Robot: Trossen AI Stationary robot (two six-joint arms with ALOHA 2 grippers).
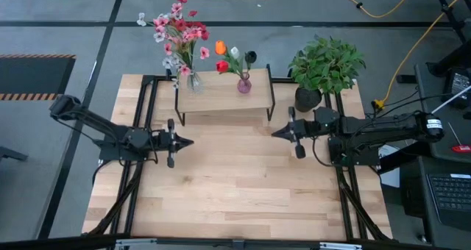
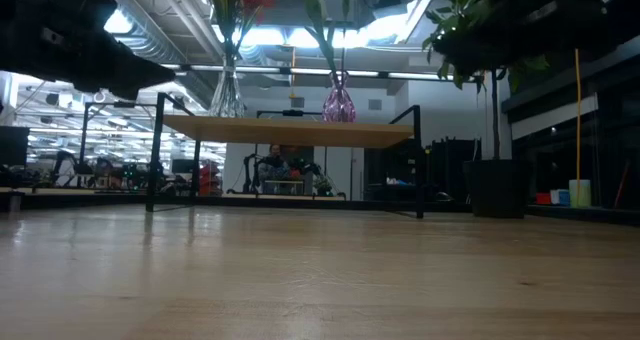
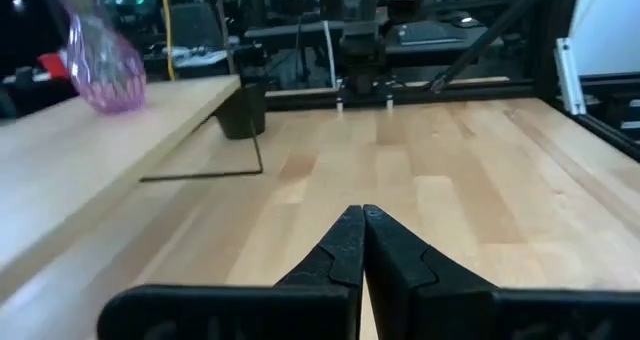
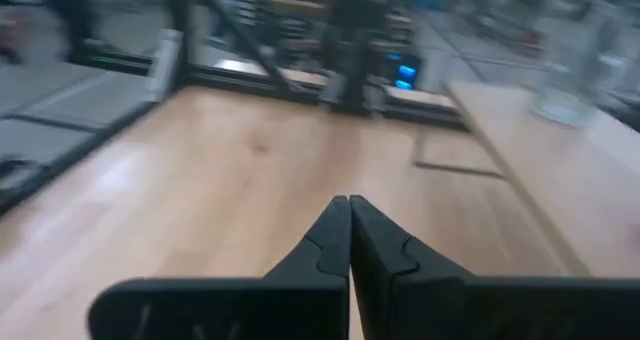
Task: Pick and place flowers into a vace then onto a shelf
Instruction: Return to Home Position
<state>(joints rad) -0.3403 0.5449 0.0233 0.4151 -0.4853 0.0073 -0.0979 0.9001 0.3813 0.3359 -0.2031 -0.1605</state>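
Note:
The shelf (image 1: pixel 224 94), a light board on a thin black frame, stands at the table's far middle. On it stand a clear vase (image 1: pixel 193 81) with pink, red and white flowers (image 1: pixel 176 31) and a purple vase (image 1: pixel 244 84) with red, orange, white and dark flowers (image 1: pixel 229 55). My left gripper (image 1: pixel 190 141) is shut, pointing level toward the table's right, in front of the shelf's left end. My right gripper (image 1: pixel 274 133) is shut, pointing toward the table's left, in front of the shelf's right end. Neither holds anything.
A bushy green plant in a black pot (image 1: pixel 321 70) stands at the table's far right, beside the shelf. The wooden tabletop (image 1: pixel 235 198) stretches bare toward its near edge. Black frame rails (image 1: pixel 136 198) run along both sides.

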